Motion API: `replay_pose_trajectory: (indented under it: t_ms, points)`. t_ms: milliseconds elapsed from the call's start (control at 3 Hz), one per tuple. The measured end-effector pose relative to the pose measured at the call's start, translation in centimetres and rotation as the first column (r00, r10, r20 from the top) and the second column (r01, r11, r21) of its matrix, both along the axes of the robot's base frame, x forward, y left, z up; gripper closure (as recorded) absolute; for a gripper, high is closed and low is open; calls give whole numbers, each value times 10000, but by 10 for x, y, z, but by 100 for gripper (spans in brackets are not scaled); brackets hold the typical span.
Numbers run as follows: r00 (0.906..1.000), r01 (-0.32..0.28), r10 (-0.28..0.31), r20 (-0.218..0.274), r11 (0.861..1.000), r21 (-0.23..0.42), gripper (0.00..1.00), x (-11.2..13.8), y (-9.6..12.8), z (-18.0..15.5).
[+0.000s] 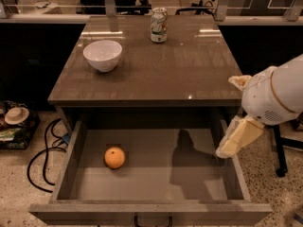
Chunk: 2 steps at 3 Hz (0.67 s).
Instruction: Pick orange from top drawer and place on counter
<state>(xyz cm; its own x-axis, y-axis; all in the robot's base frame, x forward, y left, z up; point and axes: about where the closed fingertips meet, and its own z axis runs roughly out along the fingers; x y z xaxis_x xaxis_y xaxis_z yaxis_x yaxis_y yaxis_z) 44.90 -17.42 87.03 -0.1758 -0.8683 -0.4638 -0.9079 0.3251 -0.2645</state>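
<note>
The orange (114, 157) lies on the floor of the open top drawer (156, 207), in its left half. The drawer is pulled fully out below the counter (156, 74). My arm comes in from the right edge. Its white rounded body (274, 96) sits beside the counter's front right corner. The gripper (235, 140), a cream part pointing down and left, hangs over the drawer's right wall, well to the right of the orange and apart from it. Its shadow falls on the drawer floor.
A white bowl (102, 55) stands at the counter's left rear. A drink can (159, 25) stands at the rear middle. Cables (40, 157) and a pile of items (16, 122) lie on the floor to the left. A dark stand leg (280, 155) is at right.
</note>
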Motion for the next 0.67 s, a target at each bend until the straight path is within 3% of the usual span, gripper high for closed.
replay_pose_trajectory:
  t_ms: [333,667]
  points:
    - [9995,-50,13,330,9937,1124,0,8,17,-35]
    - [9983,-292,184,551,9788,2028,0,16,36,-60]
